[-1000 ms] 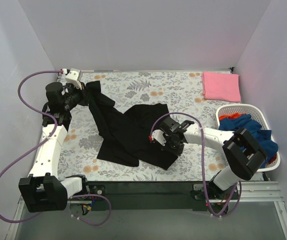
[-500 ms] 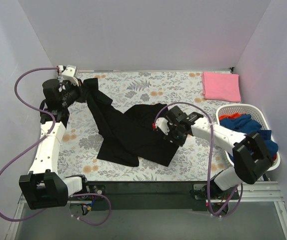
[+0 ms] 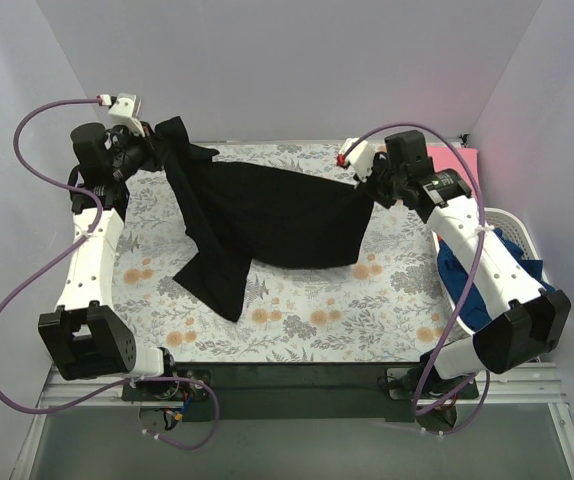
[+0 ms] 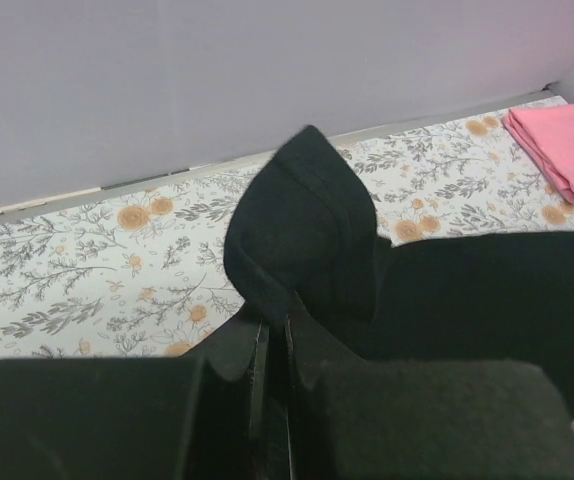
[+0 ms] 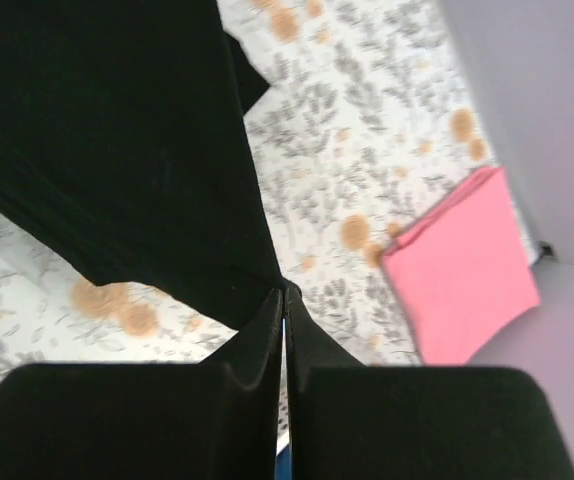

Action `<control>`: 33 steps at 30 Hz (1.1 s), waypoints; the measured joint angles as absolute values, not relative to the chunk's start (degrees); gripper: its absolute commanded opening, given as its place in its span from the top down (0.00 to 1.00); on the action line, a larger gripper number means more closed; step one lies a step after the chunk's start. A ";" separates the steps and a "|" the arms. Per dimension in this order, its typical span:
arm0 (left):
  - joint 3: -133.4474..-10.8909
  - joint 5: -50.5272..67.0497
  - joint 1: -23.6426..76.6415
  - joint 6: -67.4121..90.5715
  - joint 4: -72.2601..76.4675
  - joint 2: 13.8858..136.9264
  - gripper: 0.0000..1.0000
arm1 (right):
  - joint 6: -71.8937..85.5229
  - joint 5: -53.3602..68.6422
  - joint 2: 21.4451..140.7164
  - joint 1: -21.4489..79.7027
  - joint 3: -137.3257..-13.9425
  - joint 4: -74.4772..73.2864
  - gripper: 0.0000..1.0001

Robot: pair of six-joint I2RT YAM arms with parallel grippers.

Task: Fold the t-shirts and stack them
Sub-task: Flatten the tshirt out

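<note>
The black t-shirt (image 3: 267, 215) is held up and stretched out between both arms over the floral surface (image 3: 367, 300), with one end left hanging down low toward the near left. The left pincer (image 3: 153, 150) is clamped tight on a bunched top corner at the far left. The right pincer (image 3: 365, 182) is pinched closed on the opposite edge, near the folded pink shirt (image 4: 567, 145) laid in the far right corner.
</note>
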State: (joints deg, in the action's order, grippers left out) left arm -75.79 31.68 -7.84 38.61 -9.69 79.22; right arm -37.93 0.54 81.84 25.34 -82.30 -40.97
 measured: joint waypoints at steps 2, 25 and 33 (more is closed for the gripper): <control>-76.49 32.18 -7.86 38.85 -9.54 79.48 1.00 | -39.05 0.78 81.58 23.79 -84.31 -39.88 0.99; -64.34 38.44 -8.08 36.88 -13.34 73.82 1.00 | -43.64 18.50 89.21 26.65 -57.63 -48.49 0.99; -64.12 39.77 -8.08 36.91 -13.56 74.78 1.00 | -43.20 19.94 91.96 26.68 -57.65 -47.64 0.41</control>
